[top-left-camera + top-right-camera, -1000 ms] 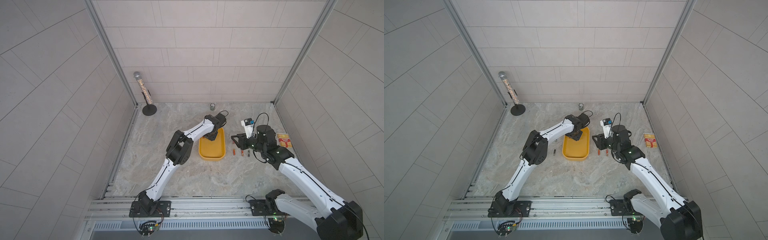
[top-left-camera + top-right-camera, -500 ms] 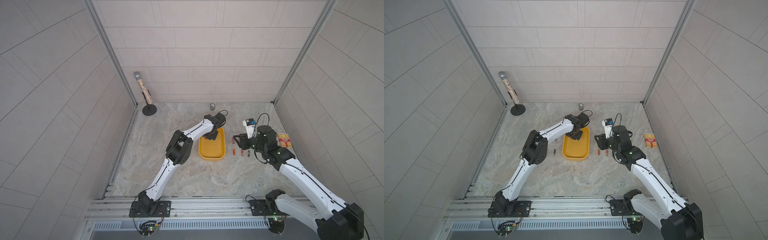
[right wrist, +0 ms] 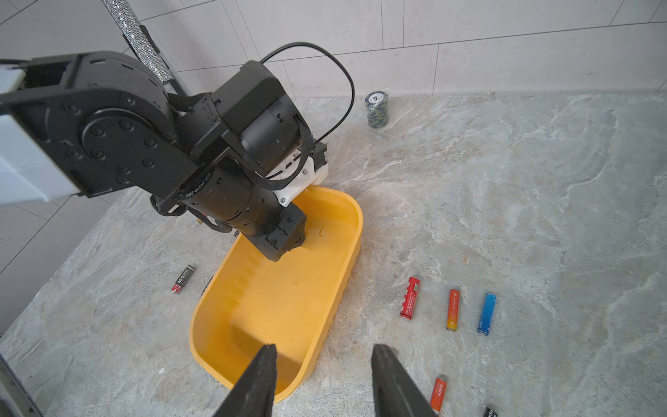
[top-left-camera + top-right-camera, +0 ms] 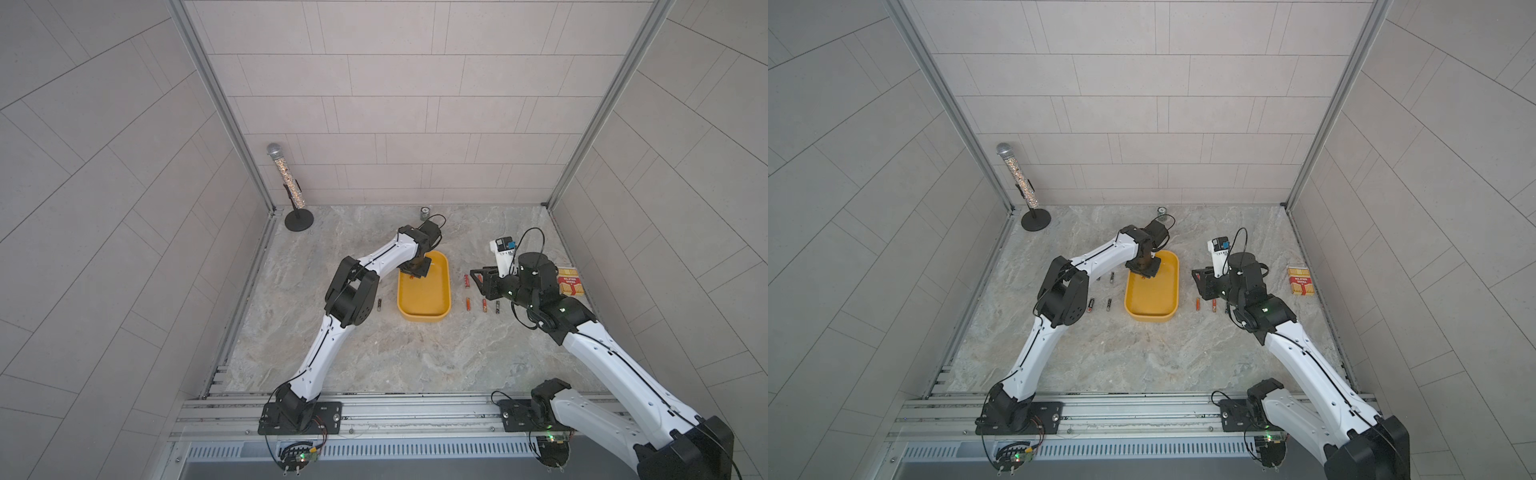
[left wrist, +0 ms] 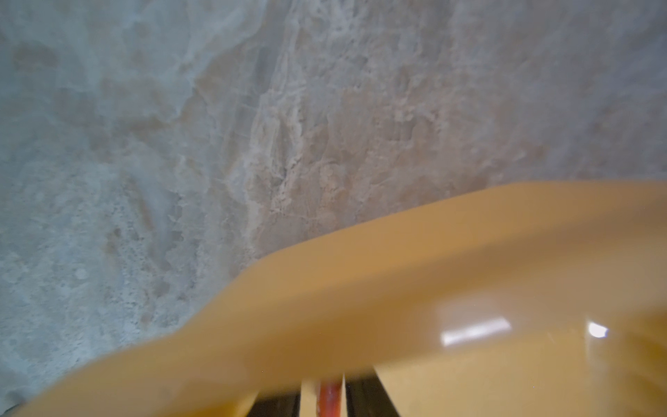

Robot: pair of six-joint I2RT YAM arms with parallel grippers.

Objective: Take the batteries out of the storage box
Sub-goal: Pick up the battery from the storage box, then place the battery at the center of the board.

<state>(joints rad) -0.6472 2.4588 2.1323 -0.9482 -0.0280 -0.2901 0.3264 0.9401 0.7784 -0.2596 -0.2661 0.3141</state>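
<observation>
Shows left claw low in storage box mid-frame, straddling red battery (grip unclear); right claw parted, empty.

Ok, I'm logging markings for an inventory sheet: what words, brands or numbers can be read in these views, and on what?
"DM-J4310-2EC": white print on the left arm's black cylindrical motor housing.
Too blurred to read: white brand print on the black-and-red cylindrical battery.
Too small to read: white lettering on the orange cylindrical battery.
Too small to read: print on the red-and-yellow striped packet.
</observation>
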